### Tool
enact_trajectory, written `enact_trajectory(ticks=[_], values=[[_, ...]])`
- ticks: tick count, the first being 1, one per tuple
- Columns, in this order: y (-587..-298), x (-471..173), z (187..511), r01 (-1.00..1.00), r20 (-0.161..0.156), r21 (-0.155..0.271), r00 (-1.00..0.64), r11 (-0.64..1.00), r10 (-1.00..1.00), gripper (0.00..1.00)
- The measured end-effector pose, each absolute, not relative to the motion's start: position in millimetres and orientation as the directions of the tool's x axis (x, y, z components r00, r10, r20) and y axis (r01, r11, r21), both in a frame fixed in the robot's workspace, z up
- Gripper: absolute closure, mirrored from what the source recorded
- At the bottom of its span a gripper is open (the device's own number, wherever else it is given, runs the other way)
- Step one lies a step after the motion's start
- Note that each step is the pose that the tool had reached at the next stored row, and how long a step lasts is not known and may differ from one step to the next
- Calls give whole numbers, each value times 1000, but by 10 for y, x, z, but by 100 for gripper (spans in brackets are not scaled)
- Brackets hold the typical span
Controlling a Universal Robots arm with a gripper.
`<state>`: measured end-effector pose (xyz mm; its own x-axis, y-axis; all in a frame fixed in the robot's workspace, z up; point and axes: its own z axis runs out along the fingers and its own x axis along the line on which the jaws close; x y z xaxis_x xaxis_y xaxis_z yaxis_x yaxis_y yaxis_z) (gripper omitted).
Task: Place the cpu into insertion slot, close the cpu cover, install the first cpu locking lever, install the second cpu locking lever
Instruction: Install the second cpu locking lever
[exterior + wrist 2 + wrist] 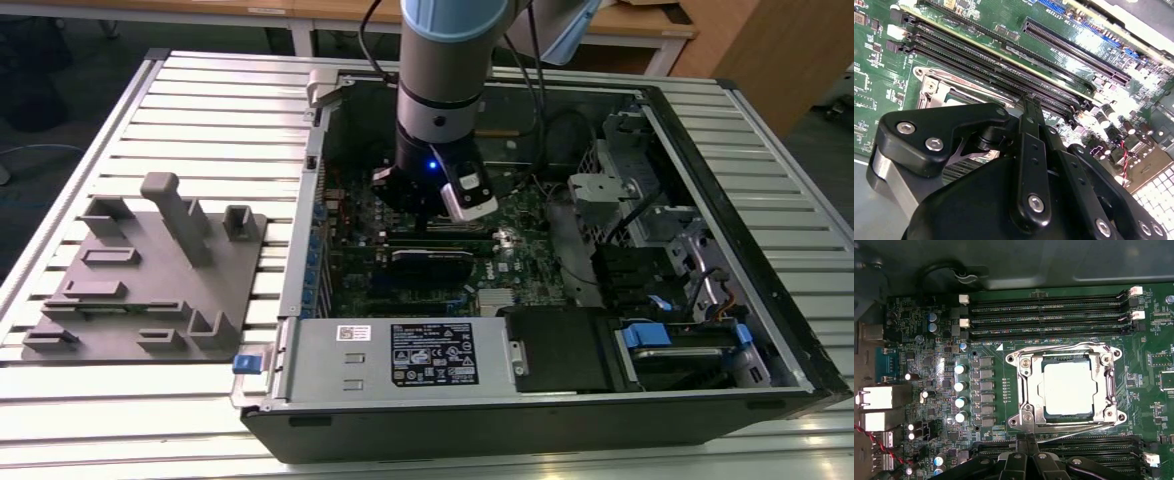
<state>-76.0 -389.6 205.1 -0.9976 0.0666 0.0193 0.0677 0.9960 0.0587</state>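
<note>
You see an open computer case (694,130) lying on its side on a slatted metal table (200,110). At the case's near edge sits a silver power supply (387,355) with a black label. Toward the exterior view's right you find a drive bay with blue clips (643,335). Outside the case, on the exterior view's left, a grey plastic fixture plate (140,275) rests on the table, with upright posts and small blocks on it. In the first wrist view, you see long black memory slots (1049,315) with white latches, a row of round capacitors (959,392) and silver rear ports (881,397) on the green board.
</note>
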Motion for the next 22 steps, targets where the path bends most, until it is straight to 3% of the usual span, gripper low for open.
enact_trajectory(ticks=[22], values=[[-3897, -781, 1999, 68, 20, 73, -998, 995, 66, 89]])
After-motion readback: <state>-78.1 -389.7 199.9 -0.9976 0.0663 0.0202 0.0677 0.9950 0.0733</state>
